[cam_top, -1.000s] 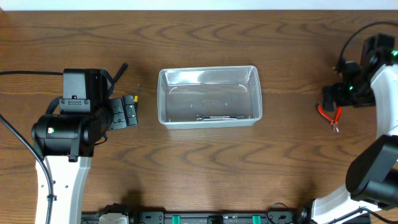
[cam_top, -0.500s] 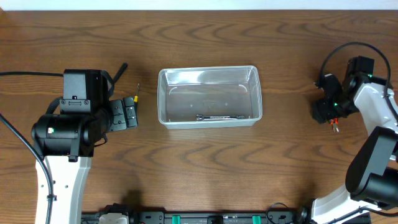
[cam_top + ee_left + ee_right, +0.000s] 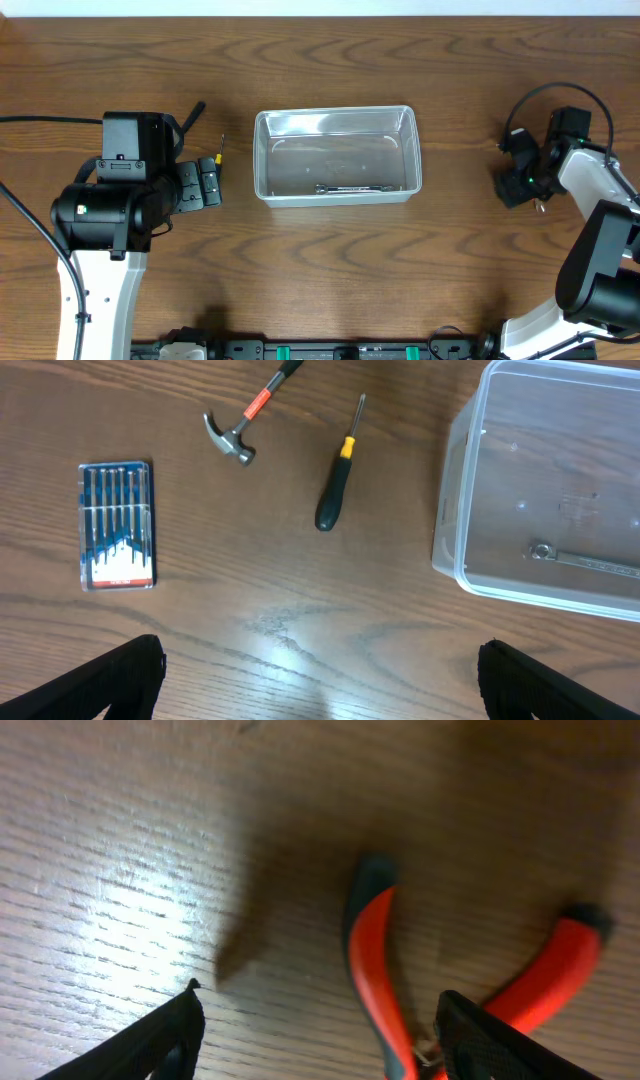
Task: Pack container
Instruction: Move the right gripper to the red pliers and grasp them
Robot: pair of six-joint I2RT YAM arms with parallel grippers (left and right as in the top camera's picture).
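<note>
Wide open, the right gripper (image 3: 318, 1020) straddles red-handled pliers (image 3: 372, 960).
The clear rectangular plastic container (image 3: 262, 150) sits mid-table, well apart at its 9 o'clock from overhead; left gripper (image 3: 320, 660) spread too, container at its 2 o'clock.

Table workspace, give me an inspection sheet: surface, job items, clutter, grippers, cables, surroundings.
Surface: wooden table, bare woodgrain.
Job's things: clear container mid-table, upright, a wrench lying inside.
Clutter: hammer, screwdriver and blue screwdriver case left of the container; red-handled pliers at right.
Grippers: left gripper open, holding nothing; right gripper open, low over the pliers, one handle between its fingers.
Cables: black cable to the left arm; black cable loop on the right arm.
Surroundings: pale strip beyond the far edge.
</note>
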